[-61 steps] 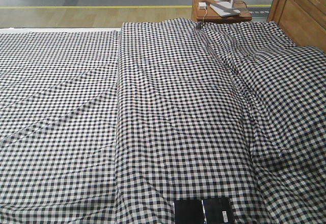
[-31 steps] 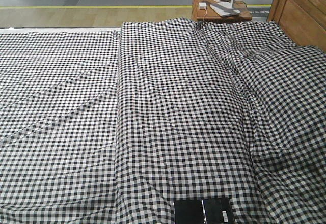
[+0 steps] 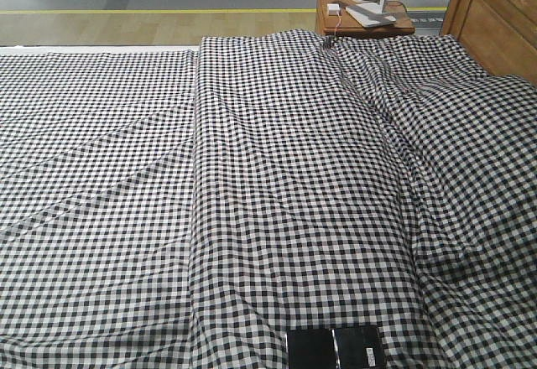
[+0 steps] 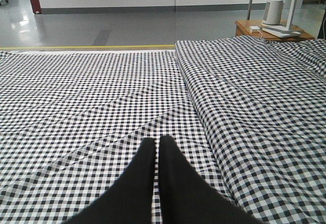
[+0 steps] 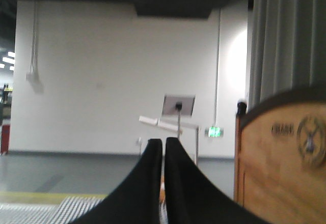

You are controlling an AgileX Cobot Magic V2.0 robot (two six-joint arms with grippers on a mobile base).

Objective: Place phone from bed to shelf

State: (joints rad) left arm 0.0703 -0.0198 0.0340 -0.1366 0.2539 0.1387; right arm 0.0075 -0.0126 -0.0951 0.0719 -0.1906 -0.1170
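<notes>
The phone (image 3: 335, 348) lies flat on the bed (image 3: 268, 201) at the bottom edge of the front view, a black slab with a centre crease and a small white sticker. Neither gripper shows in the front view. In the left wrist view my left gripper (image 4: 157, 141) hovers low over the checked cover (image 4: 102, 107), jaws shut with nothing between them. In the right wrist view my right gripper (image 5: 163, 141) is raised, pointing at the far wall beside the wooden headboard (image 5: 282, 158), jaws shut and empty. The shelf is out of view.
A reddish-brown side table (image 3: 362, 17) with a white lamp base and charger stands past the bed's far end, next to the headboard (image 3: 495, 21). A raised fold of cover (image 3: 201, 176) runs down the bed. Pillow bulges lie at the right.
</notes>
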